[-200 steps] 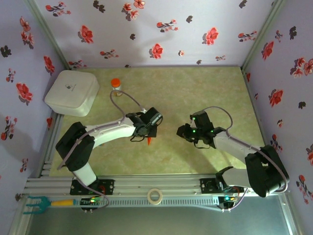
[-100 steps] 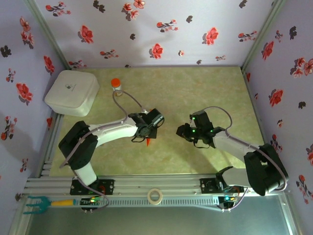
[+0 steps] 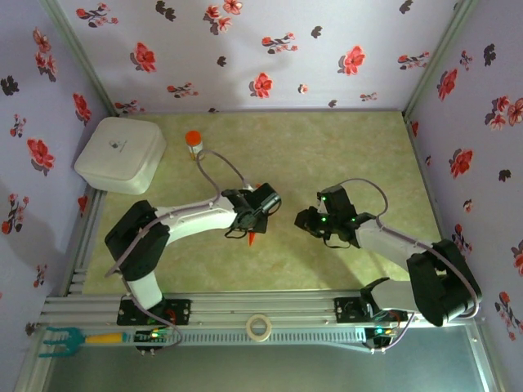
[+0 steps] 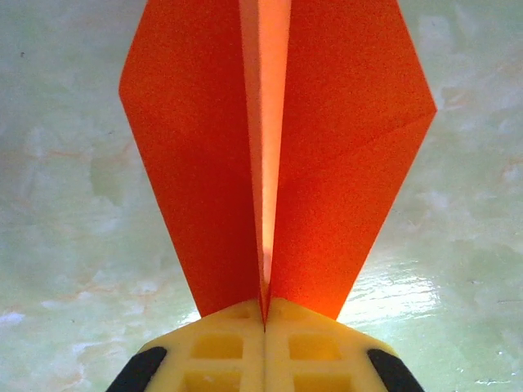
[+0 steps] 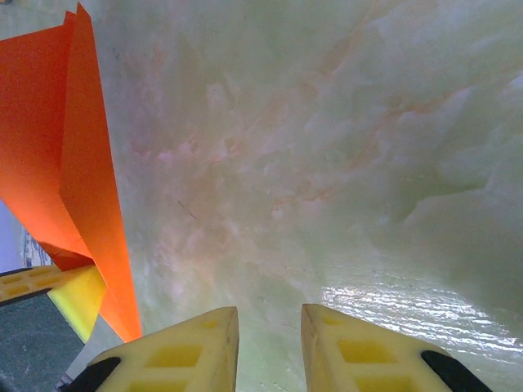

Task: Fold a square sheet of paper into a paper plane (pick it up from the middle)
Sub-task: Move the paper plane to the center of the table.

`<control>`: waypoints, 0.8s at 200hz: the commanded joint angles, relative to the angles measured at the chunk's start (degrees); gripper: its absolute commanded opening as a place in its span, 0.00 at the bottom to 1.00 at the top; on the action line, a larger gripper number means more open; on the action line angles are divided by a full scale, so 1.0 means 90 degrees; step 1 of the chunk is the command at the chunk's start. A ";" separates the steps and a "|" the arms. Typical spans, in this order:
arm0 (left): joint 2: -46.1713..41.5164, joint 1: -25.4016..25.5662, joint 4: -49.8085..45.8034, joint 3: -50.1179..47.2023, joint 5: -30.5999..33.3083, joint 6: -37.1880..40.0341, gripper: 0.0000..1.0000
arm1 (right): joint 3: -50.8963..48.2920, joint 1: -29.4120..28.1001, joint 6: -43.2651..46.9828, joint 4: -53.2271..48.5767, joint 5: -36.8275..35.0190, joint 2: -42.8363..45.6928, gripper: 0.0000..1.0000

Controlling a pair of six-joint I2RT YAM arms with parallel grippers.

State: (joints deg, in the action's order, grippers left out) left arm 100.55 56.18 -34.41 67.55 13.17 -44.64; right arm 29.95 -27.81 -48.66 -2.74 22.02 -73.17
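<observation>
Near the middle of the table (image 3: 343,147), the left gripper (image 3: 249,226) is pinching the paper plane (image 3: 250,238) along its centre fold. In the left wrist view its yellow fingers (image 4: 221,339) are pressing tight together on the orange paper, and the two wings are spreading out to the left and right above the table top.

Just to the right, the right gripper (image 3: 304,220) is pointing at the plane. Its fingers (image 5: 184,351) are sitting a narrow gap apart with bare table showing between them. In that view the plane (image 5: 73,163) is standing at the left edge, close to the gripper but not touching it.

Open table is lying all around both grippers, most of all on the far side and the right side.

At the far left corner a white box (image 3: 121,153) is sitting with its lid on, so I cannot tell what is inside. Just beside it, to the right, a small bottle (image 3: 194,140) with an orange cap is standing upright.

Pale green marble is covering the table, and light is shining off it. Purple walls (image 3: 245,49) with red flowers are closing in the left, far and right sides. On the near metal rail a roll of tape (image 3: 259,327) is lying flat.
</observation>
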 commanded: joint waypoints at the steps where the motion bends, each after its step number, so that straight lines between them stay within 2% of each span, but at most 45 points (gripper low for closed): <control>1: 0.0145 0.0066 -0.0250 0.0190 0.0270 -0.0059 0.03 | -0.0030 -0.0017 -0.0106 0.0230 -0.0038 -0.0043 0.27; 160: 0.0614 0.0114 -0.0094 0.0170 0.0082 -0.0194 0.10 | -0.0104 -0.0025 -0.0246 0.0587 0.0161 -0.0363 0.28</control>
State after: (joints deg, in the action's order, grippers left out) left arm 104.51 56.75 -34.74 67.90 13.52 -45.12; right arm 29.89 -27.81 -50.17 1.37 22.92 -75.94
